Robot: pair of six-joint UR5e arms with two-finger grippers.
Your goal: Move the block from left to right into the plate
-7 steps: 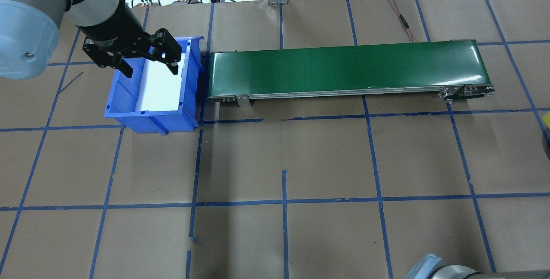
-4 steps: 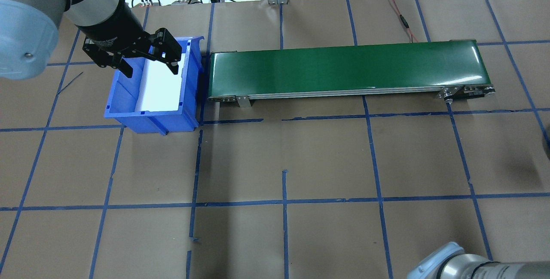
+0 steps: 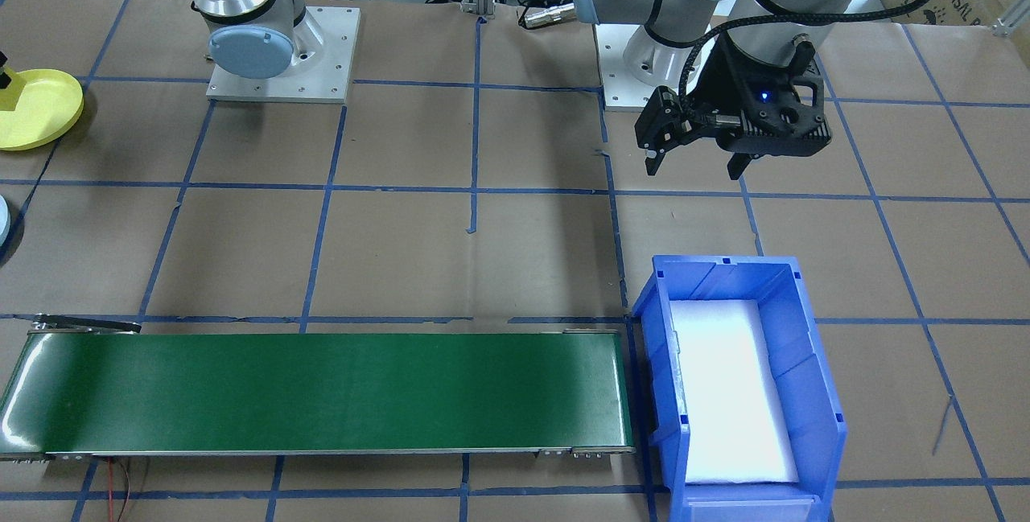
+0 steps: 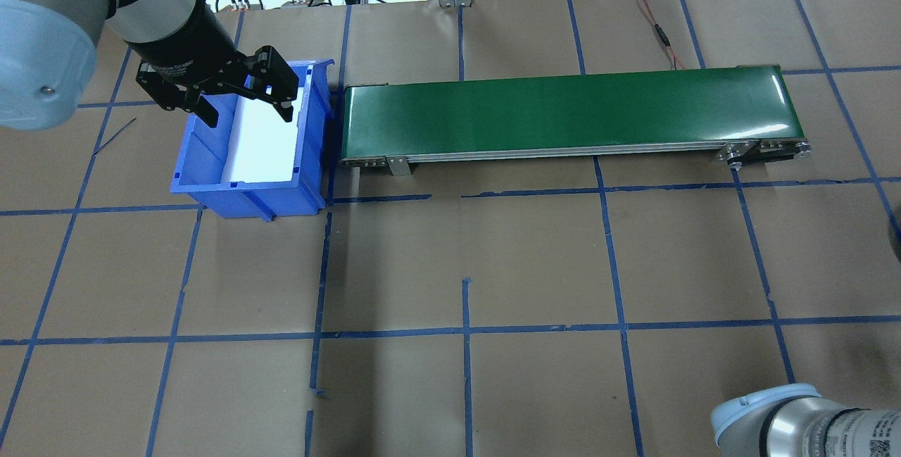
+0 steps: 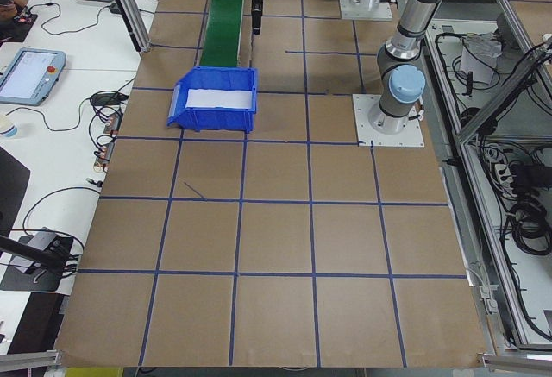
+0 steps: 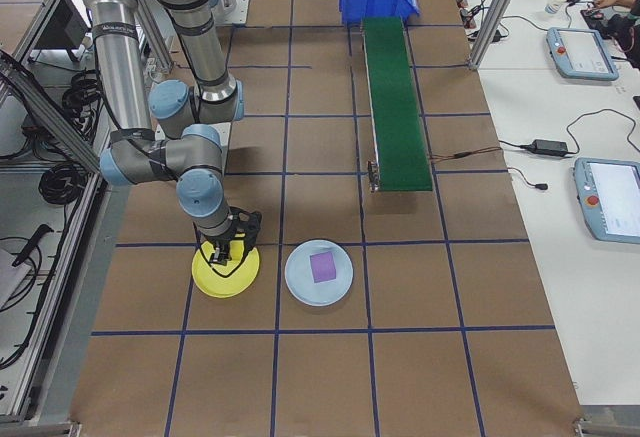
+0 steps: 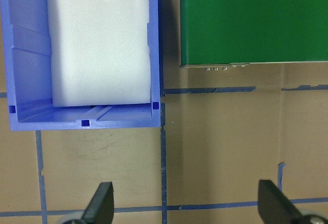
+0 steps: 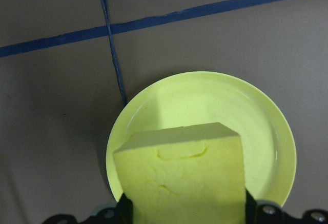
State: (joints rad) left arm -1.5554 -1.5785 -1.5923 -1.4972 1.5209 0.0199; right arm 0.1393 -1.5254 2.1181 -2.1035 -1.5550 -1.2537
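Directly above plate [image 8: 277, 147], block [image 8: 184, 178] in right jaws, inside rim

Block [image 8: 184, 175] over plate [image 8: 266, 126] (second plate [image 6: 318, 272] beside it).

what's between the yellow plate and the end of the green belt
In the exterior right view, a pale blue plate holding a purple block sits partly between the yellow plate and the green belt; the rest is bare brown table.
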